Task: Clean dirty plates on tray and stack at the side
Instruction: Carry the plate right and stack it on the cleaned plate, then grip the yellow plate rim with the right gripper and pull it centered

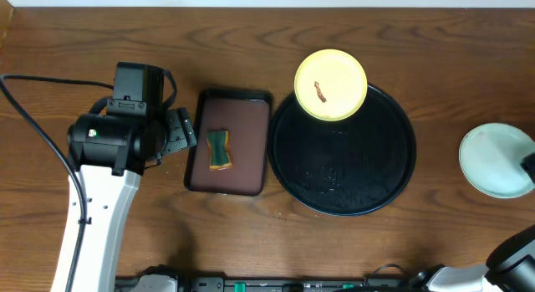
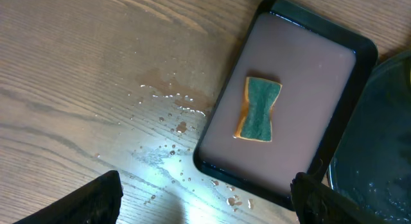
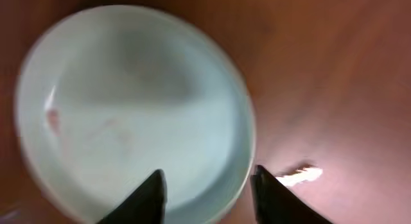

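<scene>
You had one mint plate (image 1: 495,161) off the black tray (image 1: 368,183) on the tabletop (image 1: 84,41), right pincer (image 3: 209,192) open astride its rim, while the smeared yellow plate (image 1: 331,84) on the tray's far edge awaited cleaning, left pincer (image 2: 209,198) open near the sponge (image 2: 259,109).

The left arm (image 1: 96,217) comes up from the near edge as a white link, bends at a black wrist housing (image 1: 125,116) and turns the left gripper (image 1: 180,135) toward the robot's right. In the left wrist view its jaws stand wide apart, with the dark fingertips (image 2: 96,201) at the two bottom corners. Only a white and a dark stretch of the right arm (image 1: 512,257) show, near the near right corner, and the gripper's tip at the right edge. The right gripper (image 3: 209,195) points downward with its jaws parted, its fingers dark and blurred.
</scene>
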You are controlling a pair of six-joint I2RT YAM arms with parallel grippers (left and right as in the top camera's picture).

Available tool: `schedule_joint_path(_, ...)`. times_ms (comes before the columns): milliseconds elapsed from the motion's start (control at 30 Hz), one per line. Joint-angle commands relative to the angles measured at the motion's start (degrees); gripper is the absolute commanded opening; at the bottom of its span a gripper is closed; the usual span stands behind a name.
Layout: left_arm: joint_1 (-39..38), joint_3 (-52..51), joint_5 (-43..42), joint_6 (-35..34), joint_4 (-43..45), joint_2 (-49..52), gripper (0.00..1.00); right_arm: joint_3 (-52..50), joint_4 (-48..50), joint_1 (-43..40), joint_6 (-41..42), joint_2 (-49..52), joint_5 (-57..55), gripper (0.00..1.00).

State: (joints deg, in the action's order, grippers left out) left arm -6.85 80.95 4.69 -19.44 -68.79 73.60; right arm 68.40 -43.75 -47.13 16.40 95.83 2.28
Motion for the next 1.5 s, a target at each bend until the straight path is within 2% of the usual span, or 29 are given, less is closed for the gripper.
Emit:
schedule_joint_path(0,0.20,0.72,0.52,0.35,-0.17,-0.24,0.85,-0.04,1.68,0.48,-5.05,-3.26,19.65,0.58)
schedule_joint_path(33,0.20,0.72,0.52,0.35,-0.17,-0.24,0.85,-0.04,2.62,1.42,-5.81,-4.72,26.32,0.58)
schedule_joint_path(133,0.20,0.72,0.52,0.35,-0.17,-0.24,0.85,-0.07,3.69,6.10,-5.99,-8.26,36.04,0.55)
schedule_joint_path(233,0.20,0.72,0.52,0.35,-0.17,-0.24,0.85,-0.07,2.99,14.91,-6.49,-11.67,36.41,0.50)
schedule_joint_path(333,0.20,0.72,0.52,0.35,-0.17,-0.24,0.85,-0.07,2.34,26.53,-6.62,-12.55,30.16,0.41)
schedule_joint_path(367,0.20,0.72,0.52,0.37,-0.17,-0.24,0.85,-0.07,2.36,32.57,-6.62,-11.96,24.83,0.37)
schedule_joint_path(500,0.20,0.72,0.52,0.35,-0.17,-0.24,0.85,-0.07,5.51,48.81,-6.60,-7.43,10.69,0.41)
schedule_joint_path(600,0.20,0.72,0.52,0.35,-0.17,-0.24,0.85,-0.07,14.67,58.47,-6.60,1.81,3.41,0.45)
schedule_joint_path(700,0.20,0.72,0.52,0.35,-0.17,-0.24,0.85,-0.07,20.94,60.83,-5.64,8.74,-2.91,0.45)
schedule_joint_path(800,0.20,0.72,0.52,0.35,-0.17,-0.24,0.85,-0.07,24.30,60.96,-5.51,13.42,-2.47,0.41)
schedule_joint_path(833,0.20,0.72,0.52,0.35,-0.17,-0.24,0.85,-0.07,25.92,60.98,-5.53,15.32,-0.39,0.35)
schedule_joint_path(900,0.20,0.72,0.52,0.35,-0.17,-0.24,0.85,-0.07,27.12,61.09,-5.25,17.38,2.16,0.17)
schedule_joint_path(933,0.20,0.72,0.52,0.35,-0.17,-0.24,0.85,-0.07,26.64,61.11,-4.24,18.01,2.71,0.03)
schedule_joint_path(967,0.20,0.72,0.52,0.35,-0.17,-0.24,0.85,-0.07,25.20,61.16,-2.62,18.27,2.71,0.01)
schedule_joint_path(1100,0.20,0.72,0.52,0.35,-0.17,-0.24,0.85,0.09,16.83,61.16,1.07,15.26,2.67,0.01)
schedule_joint_path(1333,0.20,0.72,0.52,0.35,-0.17,-0.24,0.85,0.09,-6.64,63.54,17.62,-0.83,2.99,0.01)
schedule_joint_path(1467,0.20,0.72,0.52,0.35,-0.17,-0.24,0.85,0.09,-8.04,64.96,16.74,-7.06,0.44,0.02)
